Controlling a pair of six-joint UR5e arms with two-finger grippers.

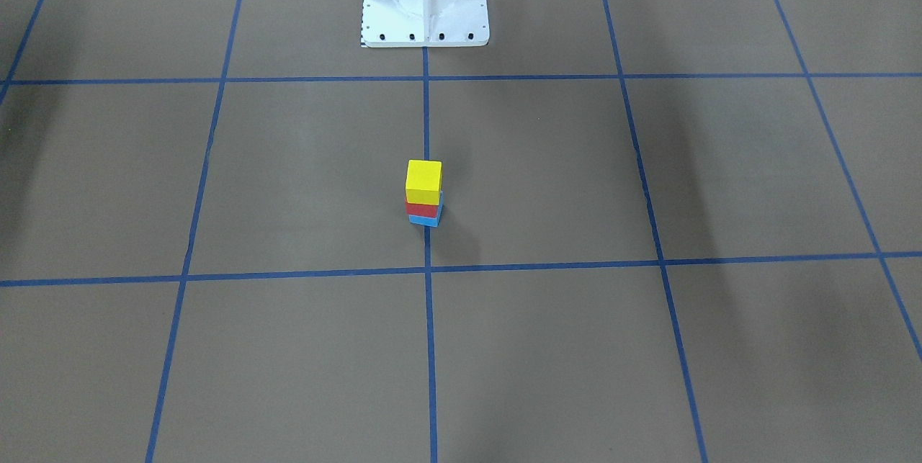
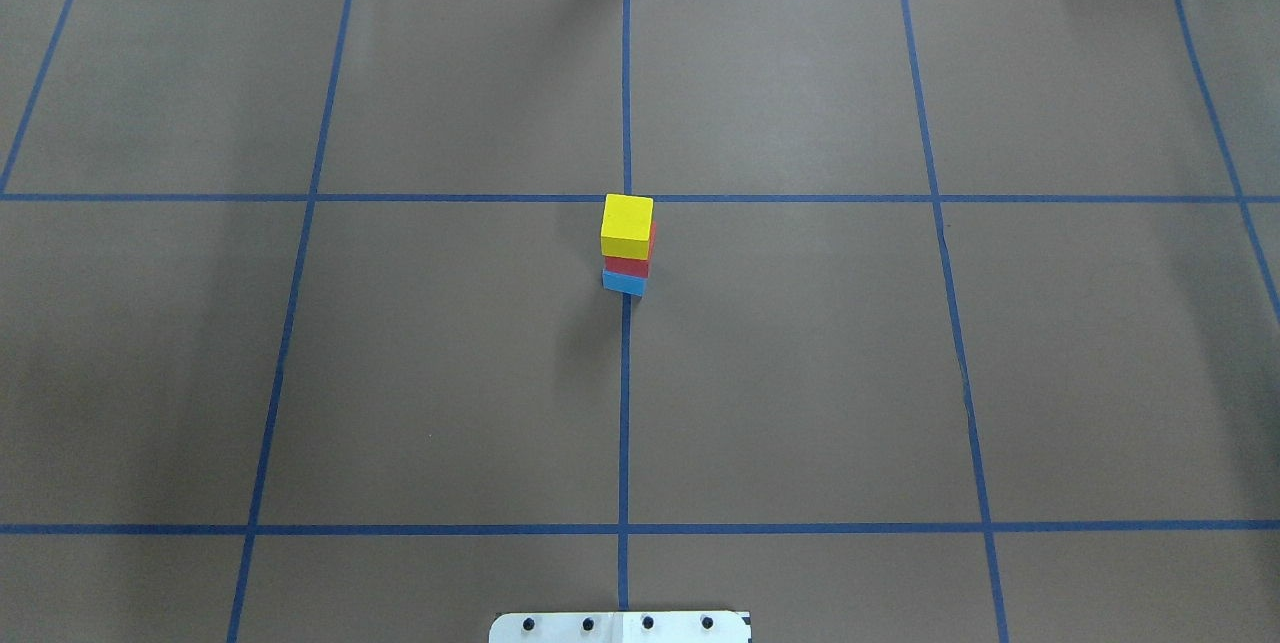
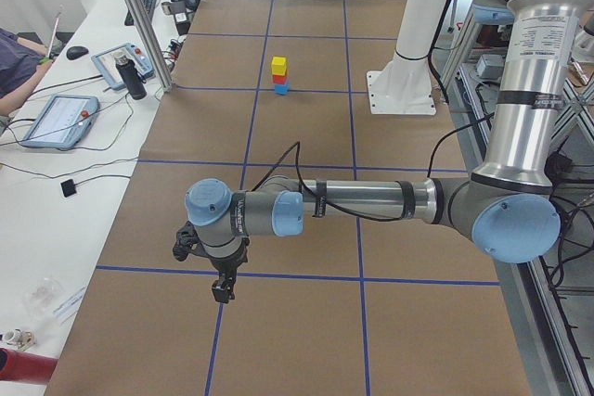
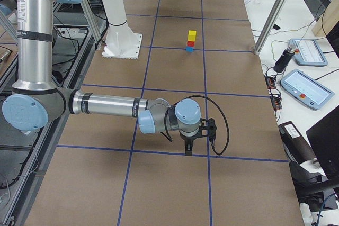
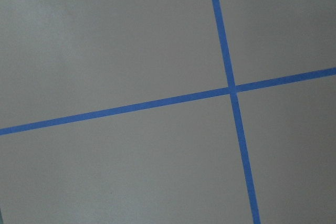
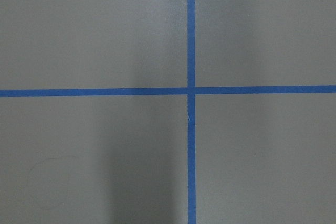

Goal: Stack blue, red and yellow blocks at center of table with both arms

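At the table (image 2: 450, 373) centre, 12 o'clock from the base (image 2: 620, 626), the yellow block (image 2: 627, 223) sits on the red block (image 2: 628, 266) on the blue block (image 2: 623, 283), probably light, stiff and best pinched by flat sides, while whether the jaws of the left gripper (image 3: 223, 291) and right gripper (image 4: 188, 151) are open I cannot tell.

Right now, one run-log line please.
stack: yellow block on red block on blue block | place: table centre | left claw, right claw: far from stack | status: looks done

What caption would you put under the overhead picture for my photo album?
Yellow block on red block on blue block: a finished tower on the table, over its central tape line.
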